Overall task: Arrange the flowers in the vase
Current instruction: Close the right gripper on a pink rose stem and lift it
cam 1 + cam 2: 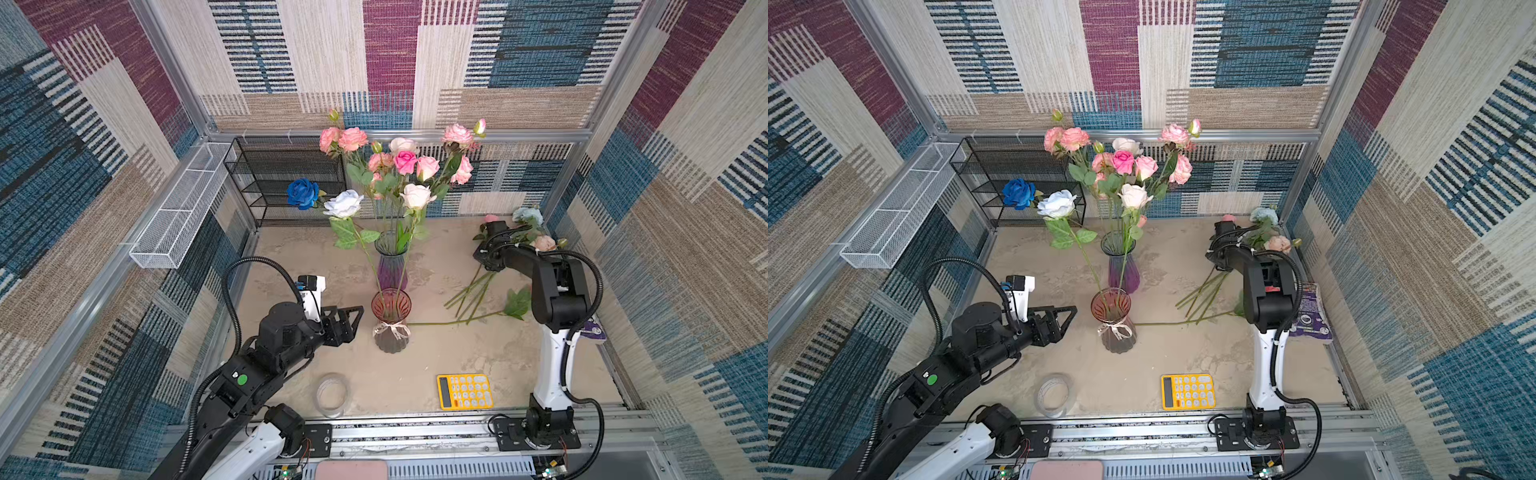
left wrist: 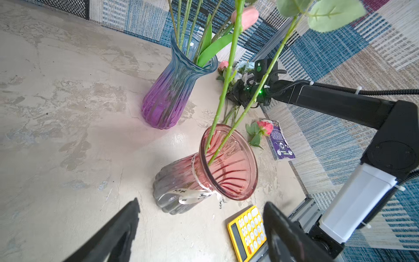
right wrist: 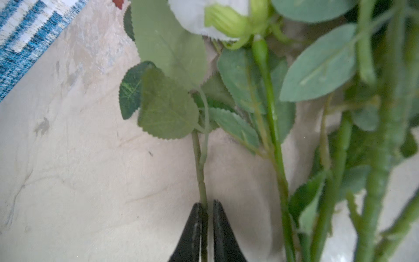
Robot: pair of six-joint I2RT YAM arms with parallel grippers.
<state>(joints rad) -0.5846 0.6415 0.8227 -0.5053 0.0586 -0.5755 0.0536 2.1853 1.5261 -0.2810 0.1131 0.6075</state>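
My right arm [image 1: 557,291] stretches low over the table [image 1: 436,357], the right end effector [image 3: 206,205] pinching one thin stem [image 3: 200,163] among the loose flowers [image 1: 543,243] lying around its tips. My left arm [image 1: 282,328] is bent, the left end effector [image 2: 201,203] spread and level, pink vase [image 1: 391,338] just ahead of it.

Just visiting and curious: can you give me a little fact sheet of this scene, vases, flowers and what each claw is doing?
Back vase: purple-blue vase, crowded with roses
Front vase: pink ribboned vase, two stems inside
On table: loose flowers, lying at the right
Right gripper: shut on a thin flower stem among them
Left gripper: open, empty, beside the pink ribboned vase
Extras: yellow calculator, tape roll
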